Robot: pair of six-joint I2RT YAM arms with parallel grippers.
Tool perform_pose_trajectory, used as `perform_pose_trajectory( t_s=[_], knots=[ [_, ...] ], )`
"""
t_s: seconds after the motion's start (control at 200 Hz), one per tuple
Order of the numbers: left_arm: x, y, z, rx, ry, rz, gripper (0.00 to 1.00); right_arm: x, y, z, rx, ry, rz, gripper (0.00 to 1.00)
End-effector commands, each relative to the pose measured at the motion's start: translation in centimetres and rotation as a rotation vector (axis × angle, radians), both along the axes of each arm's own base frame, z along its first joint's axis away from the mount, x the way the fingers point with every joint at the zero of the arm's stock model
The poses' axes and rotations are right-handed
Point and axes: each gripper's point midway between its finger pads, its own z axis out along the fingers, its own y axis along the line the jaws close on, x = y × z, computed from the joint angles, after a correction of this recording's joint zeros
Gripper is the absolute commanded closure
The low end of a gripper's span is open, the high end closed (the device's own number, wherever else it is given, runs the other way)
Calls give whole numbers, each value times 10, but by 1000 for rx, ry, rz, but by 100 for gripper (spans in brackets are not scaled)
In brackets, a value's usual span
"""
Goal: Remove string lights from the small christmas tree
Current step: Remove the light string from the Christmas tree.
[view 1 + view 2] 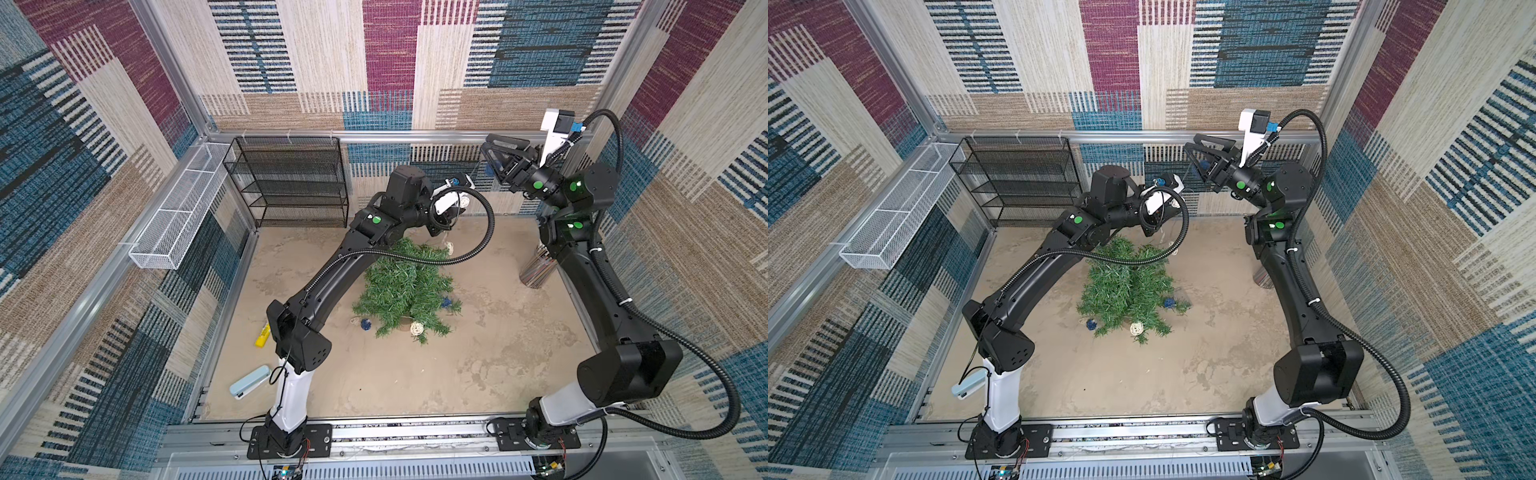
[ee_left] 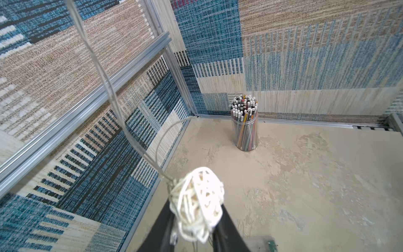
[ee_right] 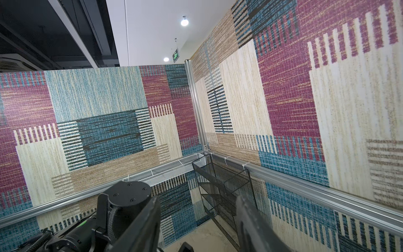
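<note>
Left gripper (image 2: 195,209) is found closed on a cream woven ball of the string lights (image 2: 199,194), with pale wire seen running away from it. Below that gripper, toward the arm bases, the small christmas tree (image 1: 401,291) is observed, with blue and cream balls at its foot. Right gripper (image 3: 197,204) is held high, jaws parted, nothing between them. Tabletop (image 2: 305,174): mottled beige. Walls (image 2: 305,54): woven patchwork print. Beyond the walls, a green exit sign (image 3: 175,55) is noted, lettering unreadable.

Both top views high above the table (image 1: 415,374) (nearly identical scenes); wrist views close, toward walls (image 3: 283,87).
</note>
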Motion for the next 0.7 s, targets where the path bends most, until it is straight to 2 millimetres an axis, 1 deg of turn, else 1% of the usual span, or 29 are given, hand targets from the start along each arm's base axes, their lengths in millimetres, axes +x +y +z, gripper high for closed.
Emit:
perform_pose_trajectory(
  t_s=[0.0, 0.075, 0.16, 0.225, 0.341, 0.511, 0.696],
  knots=[
    [16, 3, 13, -50, -17, 80, 76, -7, -3, -3, -23, -15, -13, 31],
    [25, 5, 17, -70, -20, 113, 79, -10, -6, -5, -30, -11, -24, 29],
    [36, 11, 21, -93, -32, 170, 80, -14, -11, -7, -35, -4, -39, 21],
    [46, 17, 26, -110, -43, 211, 80, -18, -15, -10, -35, 4, -55, 16],
    [63, 31, 35, -140, -55, 281, 82, -25, -19, -20, -42, 26, -72, 15],
    [90, 57, 43, -171, -71, 391, 83, -28, -19, -52, -69, 101, -85, 15],
    [108, 85, 44, -159, -85, 473, 84, -30, -20, -92, -93, 198, -102, 15]
  ],
)
